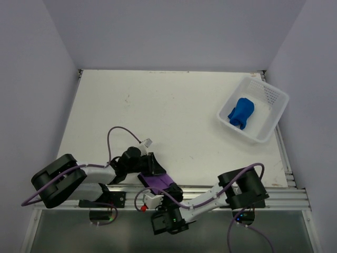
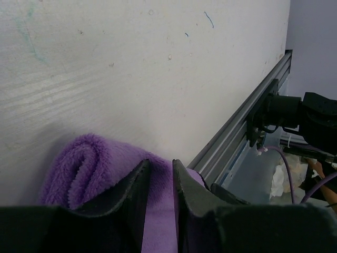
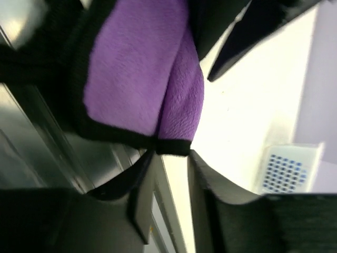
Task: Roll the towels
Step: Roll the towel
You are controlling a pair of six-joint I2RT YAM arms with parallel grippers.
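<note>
Work looks half done: the blue towel point(image 1: 241, 112) lies bundled in the white basket point(image 1: 275, 121), upper right. The purple towel point(image 1: 158, 183), bottom middle, is part rolled; the left gripper point(image 2: 160, 167) pinches it, the right gripper point(image 3: 171, 158) gapes empty.

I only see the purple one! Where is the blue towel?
In the top view, the blue towel sits inside the white basket at the far right corner of the table.
</note>
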